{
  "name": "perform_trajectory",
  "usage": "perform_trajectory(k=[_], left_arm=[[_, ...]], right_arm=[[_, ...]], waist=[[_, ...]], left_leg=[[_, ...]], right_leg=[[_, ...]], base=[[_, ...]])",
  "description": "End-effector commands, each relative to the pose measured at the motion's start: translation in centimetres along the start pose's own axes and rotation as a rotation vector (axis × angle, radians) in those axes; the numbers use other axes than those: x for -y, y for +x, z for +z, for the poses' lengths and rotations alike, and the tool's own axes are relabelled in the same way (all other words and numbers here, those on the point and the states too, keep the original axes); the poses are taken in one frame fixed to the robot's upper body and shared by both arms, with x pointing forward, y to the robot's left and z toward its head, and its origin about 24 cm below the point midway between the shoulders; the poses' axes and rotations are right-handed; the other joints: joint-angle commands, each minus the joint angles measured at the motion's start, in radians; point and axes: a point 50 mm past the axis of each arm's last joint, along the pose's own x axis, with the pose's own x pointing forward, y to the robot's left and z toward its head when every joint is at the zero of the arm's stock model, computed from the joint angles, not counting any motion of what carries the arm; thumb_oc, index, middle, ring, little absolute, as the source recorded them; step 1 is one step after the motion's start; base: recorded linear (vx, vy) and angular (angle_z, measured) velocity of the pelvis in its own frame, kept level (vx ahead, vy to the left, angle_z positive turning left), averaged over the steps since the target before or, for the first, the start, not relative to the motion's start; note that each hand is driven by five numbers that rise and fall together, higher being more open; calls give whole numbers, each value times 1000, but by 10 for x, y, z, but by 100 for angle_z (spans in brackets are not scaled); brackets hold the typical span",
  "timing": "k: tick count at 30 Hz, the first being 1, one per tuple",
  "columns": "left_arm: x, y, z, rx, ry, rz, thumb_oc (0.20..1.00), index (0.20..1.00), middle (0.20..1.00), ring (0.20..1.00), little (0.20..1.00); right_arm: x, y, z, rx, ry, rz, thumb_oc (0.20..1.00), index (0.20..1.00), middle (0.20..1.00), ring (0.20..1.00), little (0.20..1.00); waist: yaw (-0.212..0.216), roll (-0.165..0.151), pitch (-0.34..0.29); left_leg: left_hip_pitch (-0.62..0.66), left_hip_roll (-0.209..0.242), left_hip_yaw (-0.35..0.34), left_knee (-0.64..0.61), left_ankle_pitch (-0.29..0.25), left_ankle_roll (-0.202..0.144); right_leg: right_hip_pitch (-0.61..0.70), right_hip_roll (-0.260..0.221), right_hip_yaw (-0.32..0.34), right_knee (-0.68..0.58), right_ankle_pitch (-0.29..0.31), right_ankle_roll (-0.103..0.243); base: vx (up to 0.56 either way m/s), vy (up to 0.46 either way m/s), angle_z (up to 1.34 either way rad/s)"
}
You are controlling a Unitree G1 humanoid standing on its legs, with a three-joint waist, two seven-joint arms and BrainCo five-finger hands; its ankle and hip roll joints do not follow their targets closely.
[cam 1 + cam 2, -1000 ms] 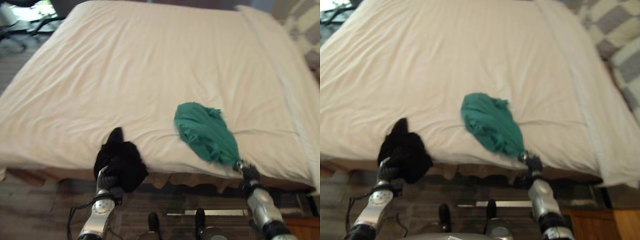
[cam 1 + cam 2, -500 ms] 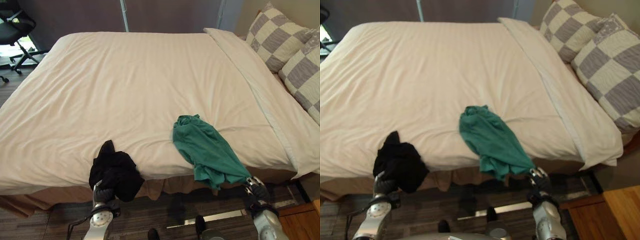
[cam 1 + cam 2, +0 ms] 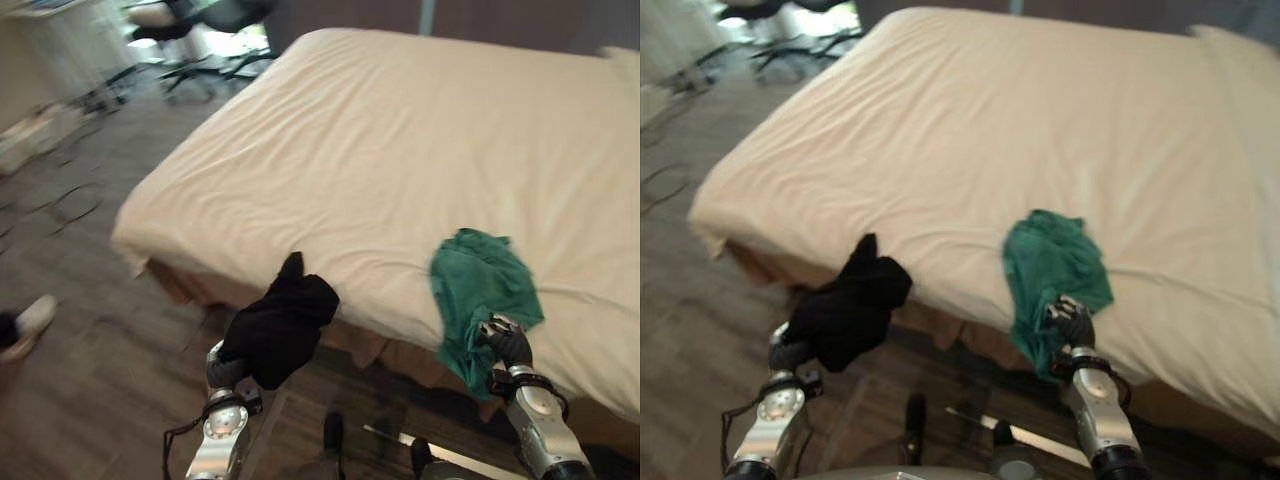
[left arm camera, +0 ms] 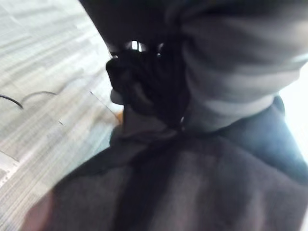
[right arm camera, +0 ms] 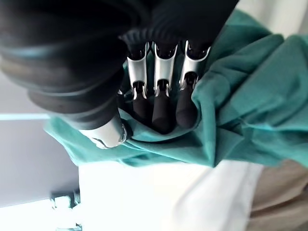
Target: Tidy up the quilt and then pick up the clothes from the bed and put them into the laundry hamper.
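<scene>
Left eye view: we are holding the black garment (image 3: 280, 328) bunched above the curled fingers of the left hand (image 3: 226, 372), clear of the bed (image 3: 420, 150), while the green garment (image 3: 480, 295) is draping over the mattress edge, gripped from on top by the fingers of the right hand (image 3: 508, 343); we are judging that its spread upper part, resting on the quilt (image 3: 330, 190), could drag and ruffle the tidied cover. Right eye view: both forearms are rising steeply from below, hands uppermost. Left wrist view: dark cloth is covering the fingers, and a loose fold could slip free. Right wrist view: the fingers (image 5: 163, 108) are curling together into green cloth, the thumb (image 5: 108, 134) pinching beside them.
</scene>
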Motion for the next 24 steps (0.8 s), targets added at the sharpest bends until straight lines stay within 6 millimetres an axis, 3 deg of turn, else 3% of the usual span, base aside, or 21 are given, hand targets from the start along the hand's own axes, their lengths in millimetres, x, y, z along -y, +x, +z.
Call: perform_trajectory(k=[1, 2, 3, 4, 5, 6, 7, 9, 10, 11, 12, 13, 14, 15, 16, 17, 19, 20, 23, 24], left_arm=[[-21, 14, 58, 279, -23, 71, 200, 200, 200, 200, 200], [-22, 14, 58, 279, -22, 71, 200, 200, 200, 200, 200], [-20, 11, 56, 277, -46, 75, 200, 200, 200, 200, 200], [-20, 10, 55, 276, -45, 74, 200, 200, 200, 200, 200], [-16, 9, 57, 283, -64, 63, 200, 200, 200, 200, 200], [-16, 8, 56, 282, -64, 62, 200, 200, 200, 200, 200], [-14, 7, 58, 291, -71, 48, 200, 200, 200, 200, 200], [-9, 2, 52, 270, -69, 5, 200, 200, 200, 200, 200], [-9, 2, 53, 271, -67, -4, 200, 200, 200, 200, 200], [-9, 2, 53, 272, -66, -5, 200, 200, 200, 200, 200], [-6, 2, 53, 267, -57, -19, 200, 200, 200, 200, 200], [-5, 3, 54, 268, -46, -20, 200, 200, 200, 200, 200], [-5, 3, 54, 268, -46, -19, 200, 200, 200, 200, 200], [-4, 4, 56, 278, -39, -20, 200, 200, 200, 200, 200], [-4, 4, 56, 278, -39, -20, 200, 200, 200, 200, 200], [1, 5, 57, 280, -30, -38, 200, 200, 200, 200, 200], [5, 6, 56, 273, -23, -53, 200, 200, 200, 200, 200], [11, 6, 51, 251, -1, -83, 200, 200, 200, 200, 200], [16, 2, 40, 190, -82, -77, 200, 200, 200, 200, 200], [39, 12, 20, 100, 37, -211, 200, 200, 200, 200, 200]], right_arm=[[-12, 12, 50, 228, -122, 15, 200, 200, 200, 200, 200], [-12, 12, 49, 227, -122, 15, 200, 200, 200, 200, 200], [-13, 6, 47, 234, -146, 28, 200, 200, 200, 200, 200], [-13, 6, 47, 233, -147, 27, 200, 200, 200, 200, 200], [-11, 1, 44, 226, -167, 33, 200, 200, 200, 200, 200], [-11, 1, 43, 225, -167, 33, 200, 200, 200, 200, 200], [-9, -2, 40, 215, -169, 30, 200, 200, 200, 200, 200], [-4, -10, 28, 171, -172, 23, 200, 200, 200, 200, 200], [0, -16, 20, 136, -193, 6, 200, 200, 200, 200, 200], [0, -17, 19, 136, -192, 5, 200, 200, 200, 200, 200], [-2, -20, 15, 118, -190, -2, 200, 200, 200, 200, 200], [-4, -21, 14, 114, -186, -2, 200, 200, 200, 200, 200], [-4, -21, 14, 115, -186, -2, 200, 200, 200, 200, 200], [-5, -20, 16, 121, -176, -5, 200, 200, 200, 200, 200], [-5, -20, 16, 121, -176, -5, 200, 200, 200, 200, 200], [-1, -18, 13, 114, -166, -47, 200, 200, 200, 200, 200], [1, -17, 12, 113, -165, -72, 200, 200, 200, 200, 200], [7, -15, 5, 80, -193, -121, 200, 200, 200, 200, 200], [-3, -15, 4, 70, -175, -83, 200, 200, 200, 200, 200], [-35, 3, -33, -83, -596, 181, 200, 200, 200, 200, 200]], waist=[[10, -113, 27], [6, -113, 27], [23, -117, 24], [20, -116, 25], [31, -115, 14], [28, -114, 14], [34, -111, 3], [51, -100, -18], [84, -104, -19], [78, -107, -20], [78, -102, -13], [56, -101, 0], [56, -102, -2], [39, -95, 6], [39, -95, 6], [24, -76, 12], [10, -76, 19], [10, -87, 20], [15, -90, 1], [178, -123, -7]], left_leg=[[47, 69, 261, 171, 11, -58], [45, 70, 257, 175, 10, -58], [94, 112, 289, 196, -22, -76], [94, 113, 285, 198, -23, -77], [149, 158, 342, 182, -22, -85], [150, 158, 338, 181, -21, -86], [169, 168, 349, 167, -15, -91], [182, 154, 329, 120, -11, -91], [161, 104, 265, 82, -9, -74], [159, 96, 258, 80, -8, -70], [177, 36, 202, 19, -21, -34], [177, 14, 165, 2, -16, -22], [174, 13, 165, 3, -17, -21], [168, 5, 139, 1, -18, -21], [168, 5, 139, 1, -18, -21], [155, -15, 95, 1, 3, -17], [168, -46, 53, 1, -1, -12], [185, -91, 8, 1, -12, 4], [208, -113, -12, 1, -31, 23], [156, -109, -3, 154, -37, -18]], right_leg=[[16, -115, -142, -85, -15, 87], [20, -114, -145, -87, -15, 87], [49, -146, -234, -79, -24, 90], [52, -146, -238, -79, -25, 90], [65, -175, -330, -56, -22, 91], [68, -175, -334, -55, -23, 91], [79, -186, -383, -47, -26, 92], [101, -196, -436, -29, -37, 98], [112, -250, -513, 55, -15, 106], [112, -259, -519, 63, -17, 112], [83, -314, -516, 197, 21, 126], [41, -300, -439, 257, 25, 124], [32, -304, -435, 268, 21, 125], [-24, -254, -326, 285, -9, 112], [-24, -254, -326, 285, -9, 112], [-86, -132, -183, 244, -63, 90], [-106, -50, -80, 199, -86, 84], [-71, -12, -11, 110, -85, 68], [-40, -15, -18, 88, -57, 79], [88, -17, -209, -29, -65, 62]], base=[[-106, -13, 209], [-96, 38, 209], [-44, 39, 130], [-128, 158, 170], [-81, 111, 177], [-96, 170, 201], [-10, 126, 159], [27, 313, 205], [46, 348, 265], [84, 468, 319], [72, 327, 194], [67, 312, 188], [16, 173, 126], [6, 77, 164], [-13, 204, 137], [7, 147, 117], [70, 104, 118], [74, 27, 136], [74, 4, 136], [39, 5, 42]])
